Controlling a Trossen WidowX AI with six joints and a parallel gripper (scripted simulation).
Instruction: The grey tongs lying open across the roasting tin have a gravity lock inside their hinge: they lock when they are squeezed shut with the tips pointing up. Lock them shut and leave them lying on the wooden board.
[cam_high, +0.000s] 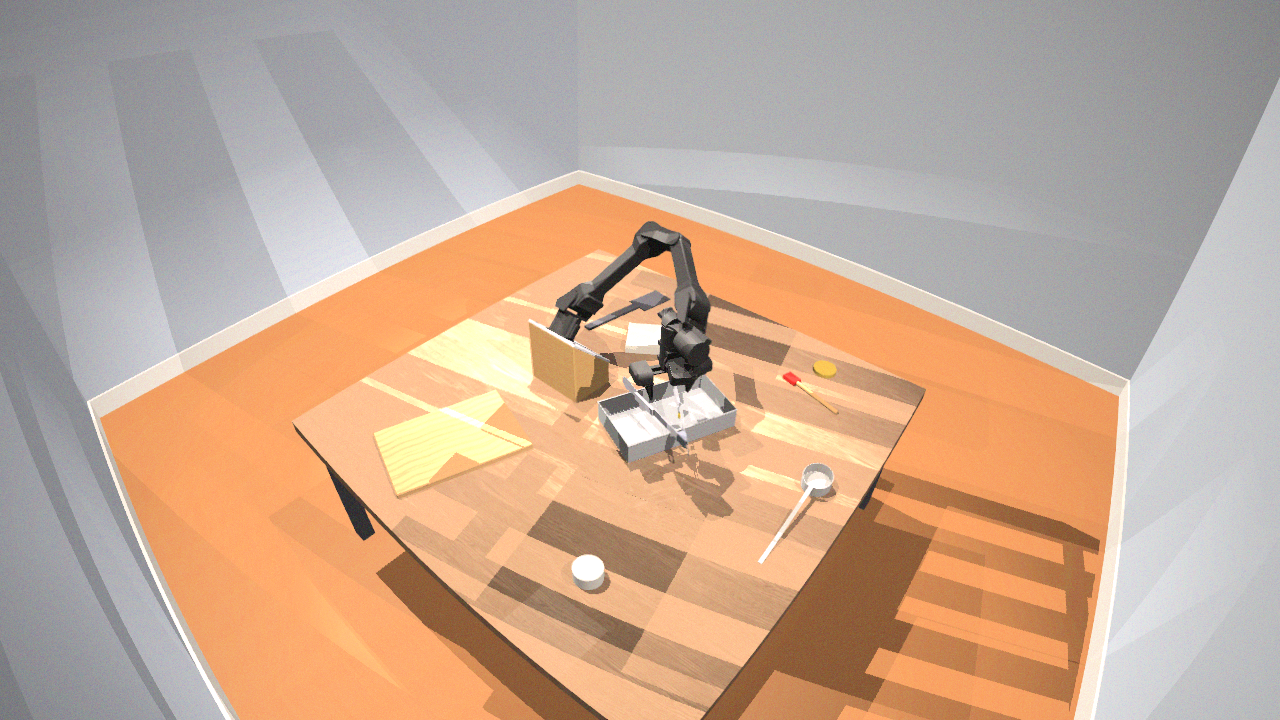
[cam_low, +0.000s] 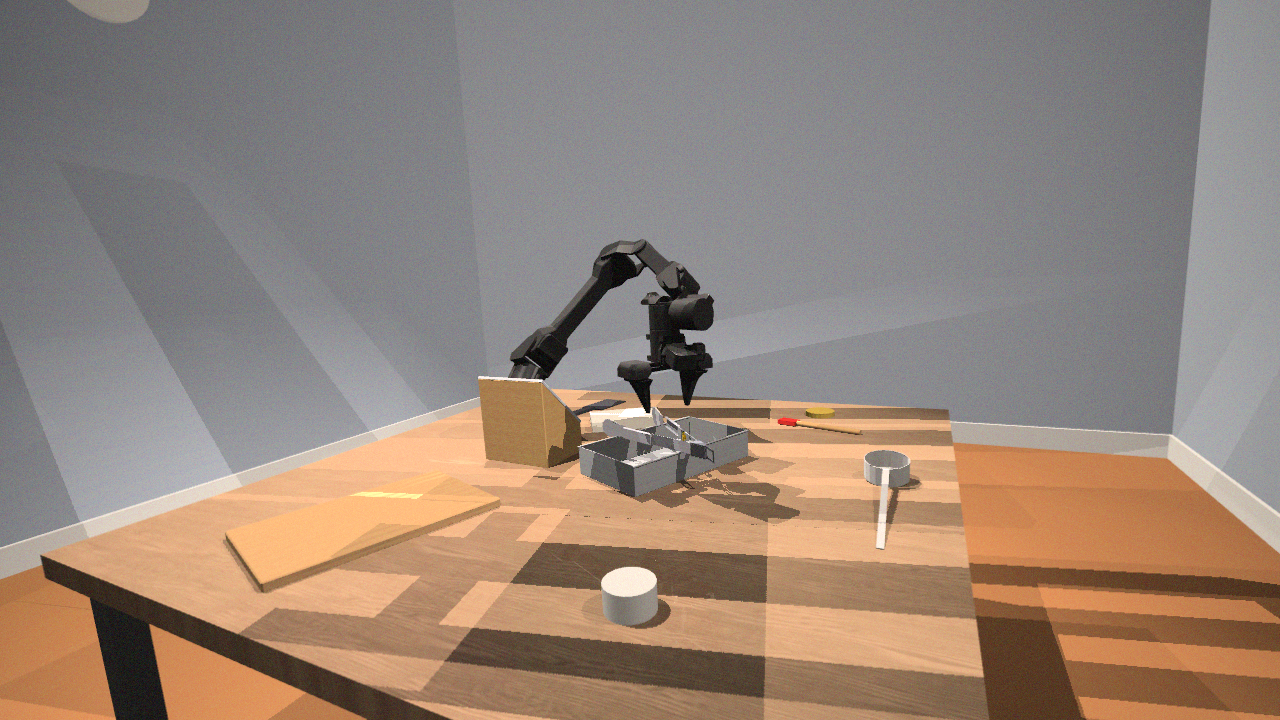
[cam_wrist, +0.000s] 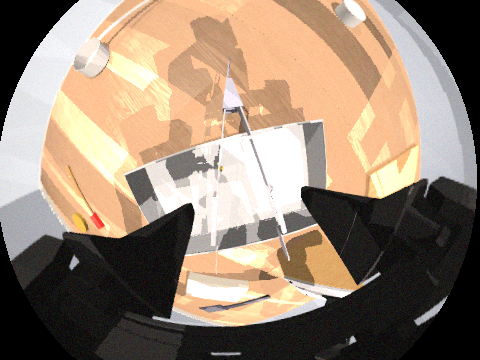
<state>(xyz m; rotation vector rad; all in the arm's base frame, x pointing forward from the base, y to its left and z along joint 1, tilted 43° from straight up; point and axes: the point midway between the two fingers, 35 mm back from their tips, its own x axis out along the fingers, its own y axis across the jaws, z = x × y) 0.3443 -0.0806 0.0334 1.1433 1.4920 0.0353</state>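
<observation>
The grey tongs (cam_high: 682, 437) (cam_low: 702, 452) (cam_wrist: 231, 97) lie spread open across the roasting tin (cam_high: 648, 445) (cam_low: 626, 474) (cam_wrist: 316, 155). Their hinge end overhangs one long wall; their two arms diverge over the opposite wall, towards the robot's base. My gripper (cam_high: 666, 398) (cam_low: 667, 406) (cam_wrist: 248, 200) is wide open and empty, pointing down above the tin. In the wrist view the tongs' arms run between my two fingers without visible contact. The wooden board (cam_high: 447, 443) (cam_low: 358, 528) (cam_wrist: 395, 172) lies flat, apart from the tin, with nothing on it.
A tall wooden block (cam_high: 550, 362) (cam_low: 514, 420) stands between the tin and the arm's base. A white cup (cam_high: 588, 573) (cam_low: 629, 595), a long-handled pan (cam_low: 899, 474), a red-tipped tool (cam_high: 792, 379), a yellow disc (cam_high: 824, 368) and a dark spatula (cam_high: 648, 301) lie around.
</observation>
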